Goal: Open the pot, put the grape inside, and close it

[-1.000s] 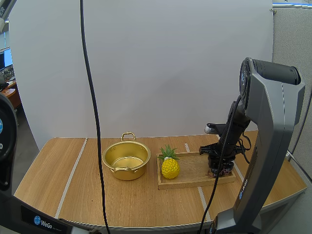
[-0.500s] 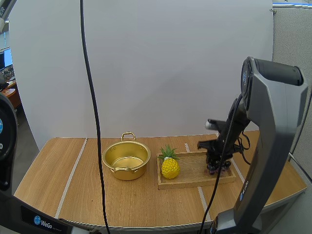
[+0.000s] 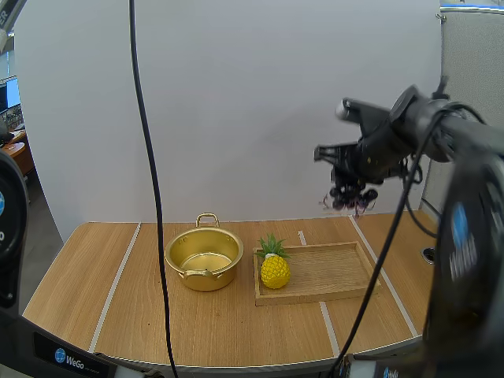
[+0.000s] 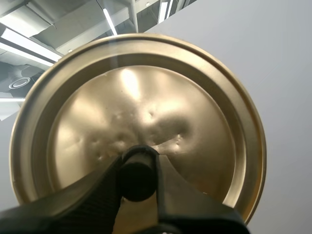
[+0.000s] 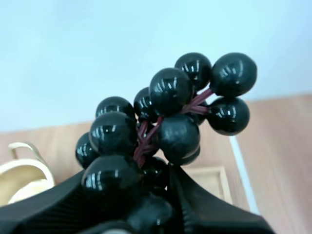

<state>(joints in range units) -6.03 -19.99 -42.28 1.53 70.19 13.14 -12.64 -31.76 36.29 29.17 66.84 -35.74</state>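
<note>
Closest to the arms' side, the bare wooden table point(image 3: 142, 315) gives way to the gold pot point(image 3: 206, 277), which stands open with nothing inside. That leaves its mouth free for what is to go in. The left gripper point(image 4: 138, 168) keeps the lid point(image 4: 146, 107) out of the way, its two black fingers pinching the lid's dark knob point(image 4: 138, 178) from either side, so I judge it is parked until closing time. Just beside the pot lies the wooden tray point(image 3: 323, 272), with a toy pineapple point(image 3: 275, 270) upright at its end nearest the pot. Farther back and high above the tray's far end, the right gripper point(image 3: 346, 183) hangs in the air, fingers clamped on the bunch of dark grapes point(image 3: 349, 201), which dangles below it. Held that high, the bunch should clear both pineapple and pot rim on the way across; it is well apart from the pot, so the carry and the drop are not yet done.
</note>
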